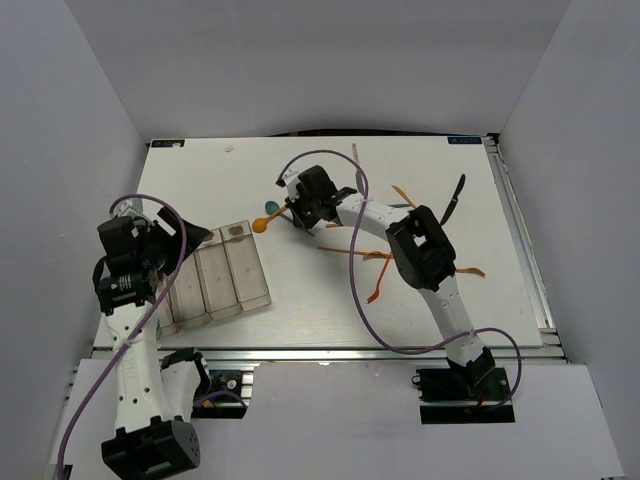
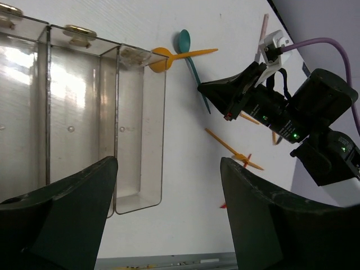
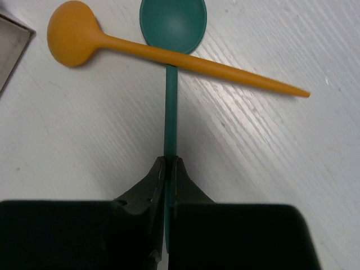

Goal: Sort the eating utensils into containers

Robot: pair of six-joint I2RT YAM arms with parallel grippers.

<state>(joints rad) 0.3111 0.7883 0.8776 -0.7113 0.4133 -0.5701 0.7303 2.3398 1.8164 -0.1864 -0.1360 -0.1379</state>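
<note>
My right gripper [image 3: 170,160] is shut on the handle of a teal plastic spoon [image 3: 172,25] that lies flat on the white table. An orange spoon [image 3: 169,56] lies across the teal spoon's neck. In the top view the right gripper [image 1: 290,212] is right of both spoons, with the teal spoon [image 1: 271,208] just above the orange one [image 1: 262,224]. The clear joined containers [image 1: 215,275] stand to the left, their bins empty as far as shown. My left gripper [image 2: 169,191] is open and empty, hovering by the containers' [image 2: 140,112] far end.
A dark-bladed knife [image 1: 455,200], an orange fork [image 1: 403,195], a thin pale stick [image 1: 357,160] and more orange pieces [image 1: 378,262] lie around the right arm. The metal table edge [image 1: 330,352] runs along the front. Grey walls enclose the table.
</note>
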